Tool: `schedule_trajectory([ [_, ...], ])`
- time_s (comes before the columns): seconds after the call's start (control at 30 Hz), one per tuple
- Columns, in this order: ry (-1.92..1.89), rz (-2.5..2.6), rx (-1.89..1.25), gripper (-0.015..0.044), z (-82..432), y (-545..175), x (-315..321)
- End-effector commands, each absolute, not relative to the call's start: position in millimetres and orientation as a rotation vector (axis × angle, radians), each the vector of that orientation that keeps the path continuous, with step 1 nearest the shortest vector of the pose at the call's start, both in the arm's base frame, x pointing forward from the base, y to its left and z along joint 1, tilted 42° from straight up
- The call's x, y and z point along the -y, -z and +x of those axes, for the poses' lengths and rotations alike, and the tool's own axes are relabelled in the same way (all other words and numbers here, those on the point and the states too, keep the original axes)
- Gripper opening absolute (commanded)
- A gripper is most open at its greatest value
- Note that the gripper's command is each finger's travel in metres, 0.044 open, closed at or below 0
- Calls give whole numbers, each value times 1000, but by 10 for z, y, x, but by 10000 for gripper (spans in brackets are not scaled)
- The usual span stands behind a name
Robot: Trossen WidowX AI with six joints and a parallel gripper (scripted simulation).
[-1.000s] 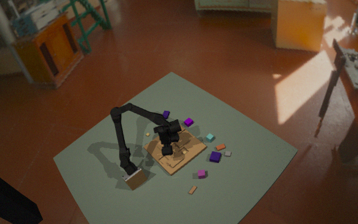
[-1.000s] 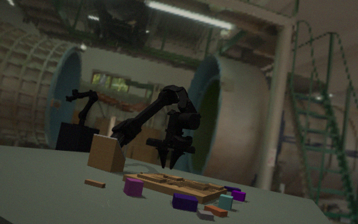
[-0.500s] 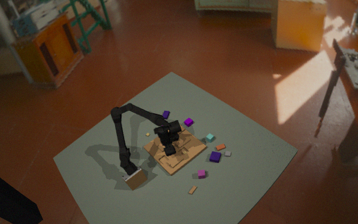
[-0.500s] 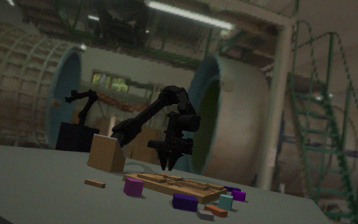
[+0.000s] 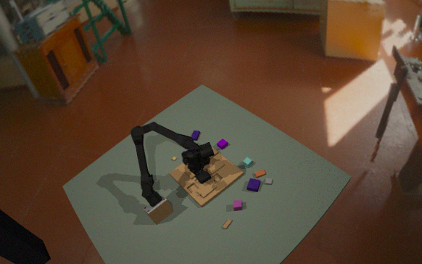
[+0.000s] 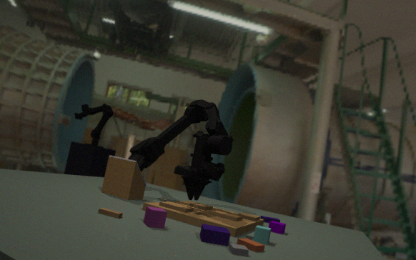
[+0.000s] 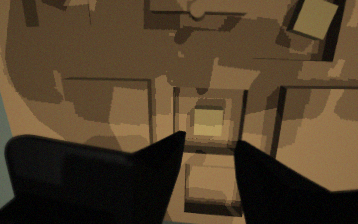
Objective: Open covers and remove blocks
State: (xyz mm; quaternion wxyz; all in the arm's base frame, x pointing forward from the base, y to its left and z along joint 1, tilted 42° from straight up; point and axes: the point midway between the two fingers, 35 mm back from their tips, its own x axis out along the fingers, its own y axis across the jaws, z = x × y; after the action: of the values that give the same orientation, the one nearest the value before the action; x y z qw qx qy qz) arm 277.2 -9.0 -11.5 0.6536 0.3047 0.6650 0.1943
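The wooden puzzle board (image 5: 233, 174) (image 6: 186, 219) lies flat. My gripper (image 6: 194, 198) (image 7: 210, 143) is partly open and empty, pointing down above the board. In the wrist view a small yellow block (image 7: 208, 121) sits in a square well just beyond and between the fingertips. Another yellow block (image 7: 316, 19) lies tilted in a larger well at the upper right. A knobbed cover (image 7: 220, 5) shows at the top. A small yellow block (image 5: 174, 158) lies on the table off the board's left side. The arm hides part of the board in the top view; which covers are fully open I cannot tell.
Around the board lie a magenta cube (image 5: 237, 205) (image 6: 155, 217), a dark blue block (image 5: 254, 185) (image 6: 214, 234), a teal block (image 5: 247, 162) (image 6: 262, 234), an orange bar (image 5: 259, 173) (image 6: 251, 245), a grey piece (image 5: 268, 181) (image 6: 239, 249) and a purple block (image 5: 222, 143) (image 6: 277, 227).
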Motion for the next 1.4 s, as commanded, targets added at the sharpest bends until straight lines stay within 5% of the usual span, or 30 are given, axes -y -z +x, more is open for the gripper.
schedule_trajectory([
  [0.0,-493,644,-1483,144,2776,125,68],
  [1.37,-523,614,-1470,144,2790,286,-79],
])
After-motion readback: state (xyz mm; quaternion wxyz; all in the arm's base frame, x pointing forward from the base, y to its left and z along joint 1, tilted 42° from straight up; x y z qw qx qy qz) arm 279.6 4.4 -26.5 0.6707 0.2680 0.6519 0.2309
